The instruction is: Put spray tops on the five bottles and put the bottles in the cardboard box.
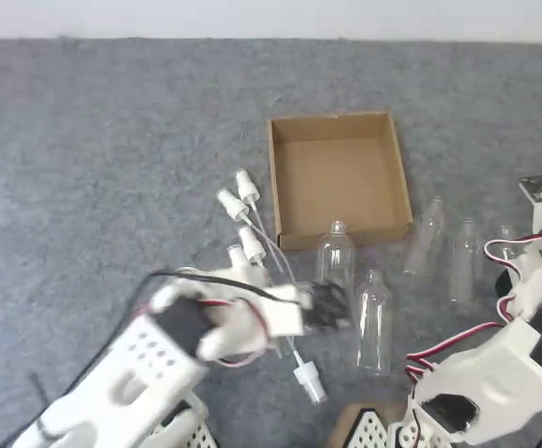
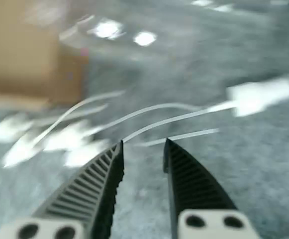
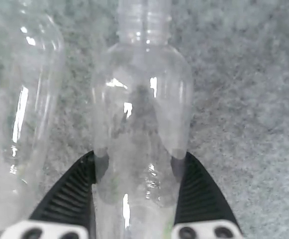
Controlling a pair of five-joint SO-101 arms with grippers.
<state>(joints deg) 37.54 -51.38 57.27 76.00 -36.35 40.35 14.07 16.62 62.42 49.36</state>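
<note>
1 clear plastic bottle (image 3: 142,99) is clamped between the jaws of the right gripper (image 3: 139,160); white plastic spray tops (image 2: 82,152) are seen just beside the left gripper (image 2: 144,144), whose jaws are parted and empty.

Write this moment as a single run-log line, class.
left claw: open, empty, near spray tops | right claw: closed on bottle | box: empty | bottles capped: none

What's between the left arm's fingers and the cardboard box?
A clear bottle with no top. In the high view it sits on the carpet between the left gripper and the near wall of the cardboard box.
</note>
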